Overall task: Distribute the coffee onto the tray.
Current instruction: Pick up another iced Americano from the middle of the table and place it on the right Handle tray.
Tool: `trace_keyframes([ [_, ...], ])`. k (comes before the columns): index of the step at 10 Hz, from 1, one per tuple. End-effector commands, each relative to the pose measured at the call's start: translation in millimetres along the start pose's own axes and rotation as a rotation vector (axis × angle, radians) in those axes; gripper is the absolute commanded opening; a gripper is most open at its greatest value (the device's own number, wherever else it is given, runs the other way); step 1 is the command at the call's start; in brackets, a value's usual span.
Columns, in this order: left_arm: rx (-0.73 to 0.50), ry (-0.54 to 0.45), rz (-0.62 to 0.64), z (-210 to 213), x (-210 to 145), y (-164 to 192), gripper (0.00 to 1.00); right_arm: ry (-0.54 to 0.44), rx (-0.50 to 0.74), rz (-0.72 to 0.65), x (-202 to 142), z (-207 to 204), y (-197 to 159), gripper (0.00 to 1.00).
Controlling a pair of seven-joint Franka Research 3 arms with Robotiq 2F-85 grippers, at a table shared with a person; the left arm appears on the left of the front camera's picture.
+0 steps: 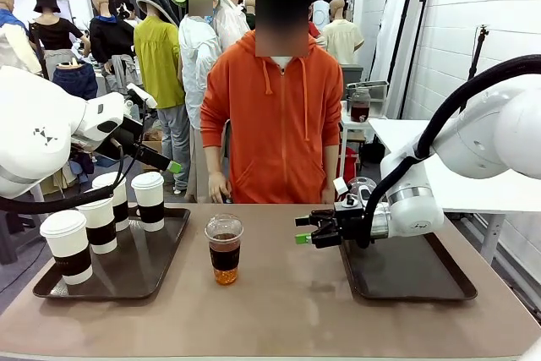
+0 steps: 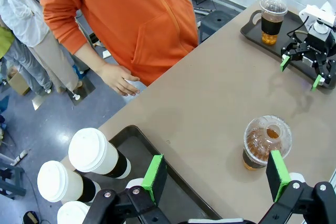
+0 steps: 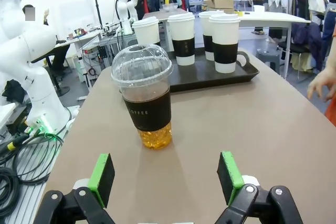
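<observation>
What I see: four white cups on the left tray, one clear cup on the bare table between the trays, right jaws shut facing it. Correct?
The right gripper has its jaws open, not shut: the right wrist view shows its green pads wide apart, facing the clear cup. The rest stands: four white cups on the left tray, clear cup on the bare table.

A clear cup stood alone at centre frame; bare counter lay open around it, between the left tray and right tray.
</observation>
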State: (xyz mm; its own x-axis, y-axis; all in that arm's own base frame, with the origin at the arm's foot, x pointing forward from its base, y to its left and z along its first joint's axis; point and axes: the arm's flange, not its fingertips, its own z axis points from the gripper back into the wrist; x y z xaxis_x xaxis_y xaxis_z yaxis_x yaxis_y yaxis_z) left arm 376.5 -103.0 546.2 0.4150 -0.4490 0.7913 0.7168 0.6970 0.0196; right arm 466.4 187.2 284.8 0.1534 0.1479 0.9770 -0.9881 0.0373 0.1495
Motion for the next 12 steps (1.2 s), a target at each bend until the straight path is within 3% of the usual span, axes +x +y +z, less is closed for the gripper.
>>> trace_keyframes([
  [1, -0.005, 0.000, 0.004, -0.3, -1.1, 0.6, 1.00, -0.029, -0.013, -0.007, -4.8, -31.1, 0.5, 1.00],
  [7, -0.005, 0.000, 0.004, -0.3, -1.1, 0.6, 1.00, -0.040, 0.077, 0.080, -12.4, -83.2, 11.8, 1.00],
  [12, -0.005, 0.000, 0.004, -0.3, -1.1, 0.6, 1.00, -0.049, 0.078, 0.070, -24.1, -109.5, 11.5, 1.00],
])
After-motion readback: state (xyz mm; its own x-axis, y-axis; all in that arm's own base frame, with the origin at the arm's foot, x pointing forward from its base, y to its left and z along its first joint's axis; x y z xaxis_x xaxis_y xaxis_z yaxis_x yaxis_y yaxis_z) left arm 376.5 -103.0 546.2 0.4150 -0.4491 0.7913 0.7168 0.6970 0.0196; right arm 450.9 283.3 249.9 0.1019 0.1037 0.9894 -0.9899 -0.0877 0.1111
